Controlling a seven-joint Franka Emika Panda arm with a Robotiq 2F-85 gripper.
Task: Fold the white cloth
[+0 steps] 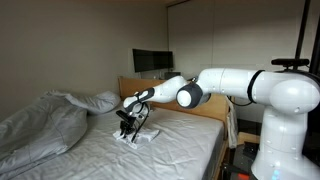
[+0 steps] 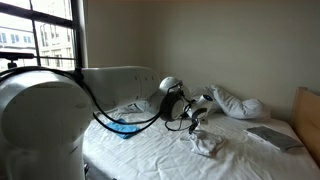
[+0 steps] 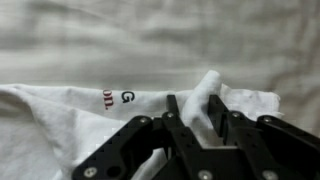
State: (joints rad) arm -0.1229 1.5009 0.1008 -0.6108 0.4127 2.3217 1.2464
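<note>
The white cloth (image 3: pixel 60 112) lies wrinkled on the bedsheet and carries a few printed letters. In the wrist view a raised fold of it stands between the two black fingers (image 3: pixel 172 110), which do not yet grip it. My gripper (image 3: pixel 193 100) is closing on that fold. In both exterior views the gripper (image 1: pixel 128 126) (image 2: pixel 197 128) points down onto the small white cloth (image 1: pixel 141 134) (image 2: pixel 208 144) near the middle of the bed.
A big rumpled grey-white duvet (image 1: pixel 45 122) is piled at one side of the bed (image 1: pixel 170 150). A wooden headboard (image 1: pixel 125 86) and a dark monitor (image 1: pixel 150 62) stand behind. A blue item (image 2: pixel 124 126) and a flat grey item (image 2: pixel 270 137) lie on the sheet.
</note>
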